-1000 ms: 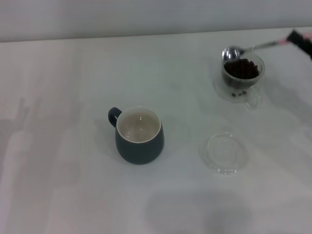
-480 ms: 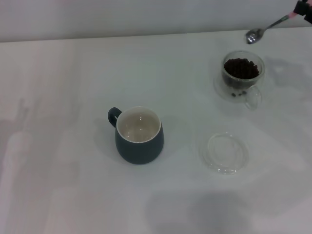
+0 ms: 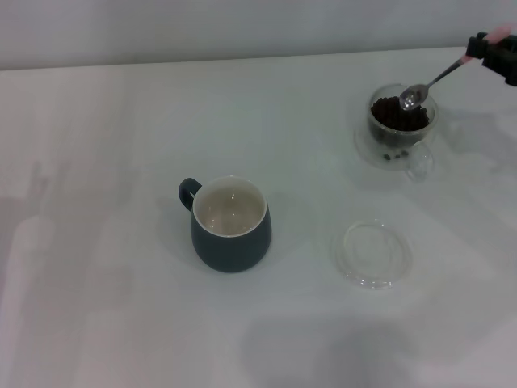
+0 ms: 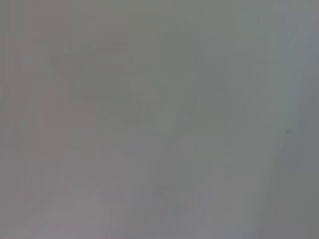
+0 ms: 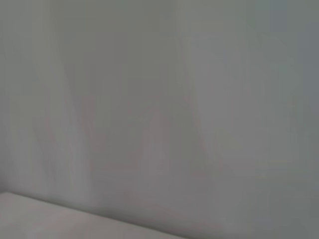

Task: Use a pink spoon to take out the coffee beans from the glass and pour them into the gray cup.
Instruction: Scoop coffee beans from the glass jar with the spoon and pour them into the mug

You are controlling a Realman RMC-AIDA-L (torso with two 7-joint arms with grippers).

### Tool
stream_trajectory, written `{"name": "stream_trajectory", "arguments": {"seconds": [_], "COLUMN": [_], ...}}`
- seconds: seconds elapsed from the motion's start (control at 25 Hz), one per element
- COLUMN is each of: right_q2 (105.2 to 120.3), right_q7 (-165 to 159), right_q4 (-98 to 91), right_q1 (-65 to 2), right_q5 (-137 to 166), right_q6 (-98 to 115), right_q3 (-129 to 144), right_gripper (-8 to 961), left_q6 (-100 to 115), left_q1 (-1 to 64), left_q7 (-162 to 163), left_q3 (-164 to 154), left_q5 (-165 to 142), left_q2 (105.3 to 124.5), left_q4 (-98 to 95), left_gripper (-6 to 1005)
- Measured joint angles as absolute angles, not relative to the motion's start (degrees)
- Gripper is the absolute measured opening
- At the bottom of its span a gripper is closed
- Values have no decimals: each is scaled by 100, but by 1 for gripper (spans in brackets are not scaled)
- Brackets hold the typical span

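- The right claw [image 3: 499, 53], at the worktop's [image 3: 121, 267] far right edge, pinches the pink spoon [image 3: 436, 79] by its handle.
- The spoon bowl hangs over the coffee beans [image 3: 397, 113] in the glass [image 3: 398, 127]; a steep dip could tip the glass.
- The gray cup [image 3: 231, 224] stands well apart, so beans could spill in transit.
- The left claw is out of view.

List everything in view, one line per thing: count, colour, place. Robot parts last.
gray cup: one, dark blue-gray with a cream inside, empty, near the table's middle, handle to the robot's left.
glass: one, clear, far right of the table.
coffee beans: a dark brown heap inside the glass, a few loose ones on the saucer under it.
pink spoon: one, metal bowl and pink handle, bowl over the beans, looks empty.
glass saucers: two, clear, flat on the table, one under the glass, one nearer than the glass.
table: one, white.
right gripper: one, black, right edge of head view, holding the spoon's handle.
left gripper: not in view.
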State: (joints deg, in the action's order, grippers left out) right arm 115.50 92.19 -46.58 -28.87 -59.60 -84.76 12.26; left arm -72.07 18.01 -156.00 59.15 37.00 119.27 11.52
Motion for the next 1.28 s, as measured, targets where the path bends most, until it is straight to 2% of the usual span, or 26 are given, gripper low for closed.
{"name": "stream_trajectory", "arguments": {"seconds": [1.28], "right_q2": [11531], "right_q7": [7626], "right_q4": [-4513], "right_q1": [-2830], "right_q5": [-5985], "right_q6": [-7549], "right_q3": [1998], "right_gripper": [144], "left_q6": [-7207], "left_q1": [1937], "left_q7": [-15600], "left_q3": [5915], "left_q5": [3700], "left_q2": [11935], "left_q4": [1151], "left_gripper": [818]}}
